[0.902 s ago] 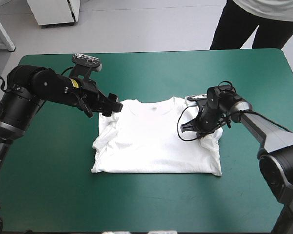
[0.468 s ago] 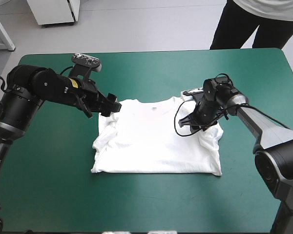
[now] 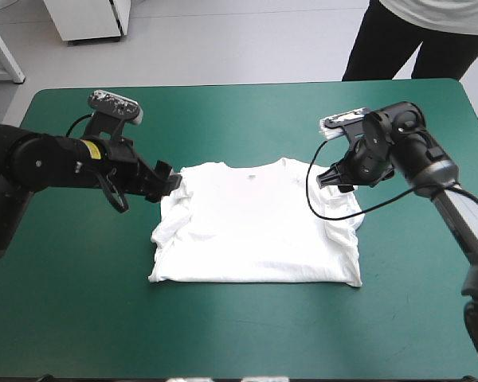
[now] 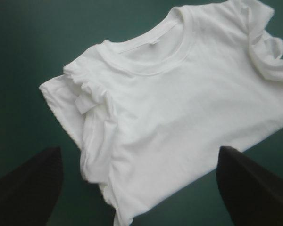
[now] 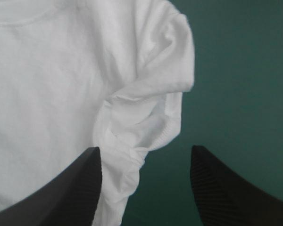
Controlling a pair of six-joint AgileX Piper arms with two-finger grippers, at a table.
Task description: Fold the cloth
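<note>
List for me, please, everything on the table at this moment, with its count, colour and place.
T-shirt: one, white, spread flat at mid-table, collar toward the far edge, both sleeves bunched in at its sides.
Table cover: one, teal-green, bare all around the T-shirt.
Left tool: one, black fingers, open and holding nothing, at the T-shirt's collar-end corner on the table's left side.
Right tool: one, black fingers, open and holding nothing, by the bunched sleeve on the table's right side.
</note>
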